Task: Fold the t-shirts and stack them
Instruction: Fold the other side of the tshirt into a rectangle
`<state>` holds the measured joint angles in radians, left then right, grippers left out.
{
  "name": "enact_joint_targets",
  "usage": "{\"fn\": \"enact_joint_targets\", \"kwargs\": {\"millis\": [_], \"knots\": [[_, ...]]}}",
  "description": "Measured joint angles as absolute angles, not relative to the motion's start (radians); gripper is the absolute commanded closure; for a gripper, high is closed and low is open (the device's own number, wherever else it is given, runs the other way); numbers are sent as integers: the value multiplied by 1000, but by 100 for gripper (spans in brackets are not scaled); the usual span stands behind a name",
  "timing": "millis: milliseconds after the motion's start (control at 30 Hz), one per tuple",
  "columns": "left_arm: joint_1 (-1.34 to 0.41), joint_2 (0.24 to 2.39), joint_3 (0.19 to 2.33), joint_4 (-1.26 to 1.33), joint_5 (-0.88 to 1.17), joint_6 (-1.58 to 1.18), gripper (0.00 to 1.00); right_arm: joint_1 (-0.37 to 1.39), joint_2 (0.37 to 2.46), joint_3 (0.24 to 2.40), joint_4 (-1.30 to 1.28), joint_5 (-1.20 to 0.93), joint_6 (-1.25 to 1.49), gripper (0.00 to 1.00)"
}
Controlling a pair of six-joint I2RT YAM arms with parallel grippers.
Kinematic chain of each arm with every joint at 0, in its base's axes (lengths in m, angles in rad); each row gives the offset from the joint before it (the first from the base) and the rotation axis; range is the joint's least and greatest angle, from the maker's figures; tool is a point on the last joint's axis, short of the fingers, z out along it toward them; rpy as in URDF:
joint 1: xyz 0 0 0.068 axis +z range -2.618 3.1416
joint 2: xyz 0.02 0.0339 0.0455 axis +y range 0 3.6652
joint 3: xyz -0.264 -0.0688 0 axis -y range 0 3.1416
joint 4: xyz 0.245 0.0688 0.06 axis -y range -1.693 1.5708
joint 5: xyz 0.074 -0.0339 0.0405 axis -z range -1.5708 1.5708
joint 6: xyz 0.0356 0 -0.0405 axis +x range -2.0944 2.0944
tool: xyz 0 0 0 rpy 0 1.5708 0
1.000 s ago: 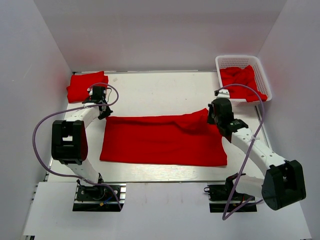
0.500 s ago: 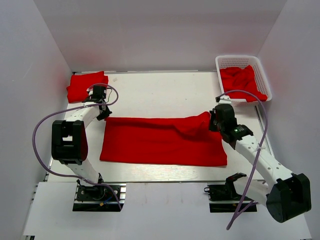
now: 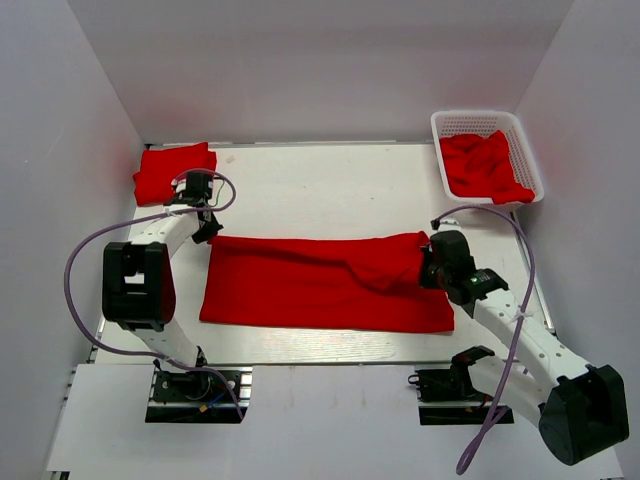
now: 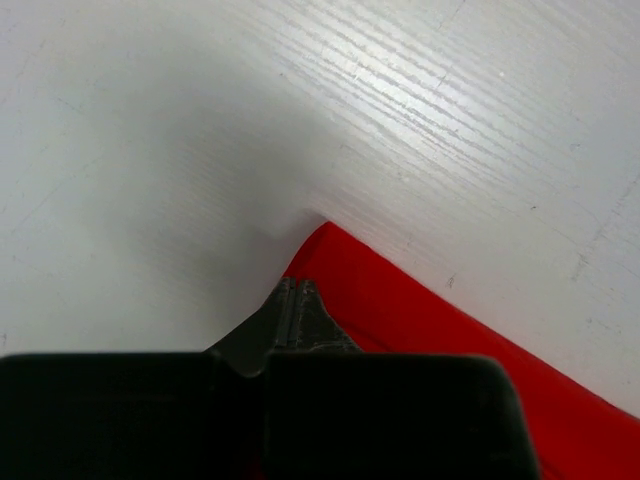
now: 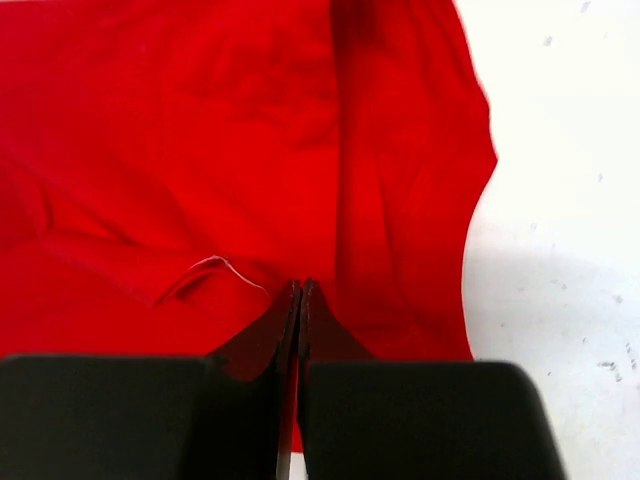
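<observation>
A red t-shirt [image 3: 320,285] lies as a long band across the middle of the table. My left gripper [image 3: 207,232] is at its far-left corner, shut on the fabric. In the left wrist view the closed gripper [image 4: 297,284] meets the t-shirt's corner [image 4: 450,340]. My right gripper [image 3: 428,262] is shut on the far-right corner, which is lifted and drawn over the band. In the right wrist view the gripper [image 5: 300,286] pinches rumpled t-shirt cloth [image 5: 200,150]. A folded red t-shirt [image 3: 173,170] lies at the far left.
A white lattice basket [image 3: 478,120] at the far right corner holds a crumpled red t-shirt [image 3: 483,165]. White walls enclose the table on three sides. Bare white tabletop [image 3: 330,185] lies between the band and the back wall.
My right gripper has moved toward the near edge, dragging the shirt's far-right corner with it over the band. The left gripper has stayed in place.
</observation>
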<state>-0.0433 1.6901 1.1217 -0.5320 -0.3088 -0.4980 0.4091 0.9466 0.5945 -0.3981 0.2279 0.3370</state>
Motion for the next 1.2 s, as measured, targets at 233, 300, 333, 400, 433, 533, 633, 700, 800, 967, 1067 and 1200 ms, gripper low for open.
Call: {"fn": "enact_joint_targets", "kwargs": {"millis": [233, 300, 333, 400, 433, 533, 633, 700, 800, 967, 1067, 1200], "knots": [[-43, 1689, 1092, -587, -339, -549, 98, 415, 953, 542, -394, 199, 366, 100], [-43, 1690, 1090, -616, -353, -569, 79, 418, 958, 524, -396, 199, 388, 100], [-43, 1691, 1090, -626, -356, -570, 73, 418, 963, 517, -402, 199, 398, 100], [-43, 1693, 1090, -645, -364, -584, 58, 418, 971, 500, -411, 201, 425, 98], [-43, 1694, 1090, -653, -366, -587, 54, 418, 974, 492, -416, 202, 439, 88], [-43, 1694, 1092, -674, -375, -597, 35, 418, 975, 482, -440, 205, 474, 10], [-40, 1694, 1112, -712, -380, -606, 13, 418, 970, 482, -465, 204, 477, 10], [-40, 1694, 1143, -738, -385, -615, 1, 418, 954, 487, -492, 202, 477, 10], [-41, 1693, 1203, -764, -387, -624, 1, 419, 934, 533, -529, 191, 468, 10], [-43, 1687, 1282, -786, -373, -608, 1, 422, 937, 640, -514, 115, 433, 10], [-42, 1680, 1292, -774, -318, -580, 1, 431, 972, 683, -458, 26, 392, 10], [-43, 1678, 1262, -718, -219, -539, 1, 447, 1080, 712, -382, -101, 337, 10]]}}
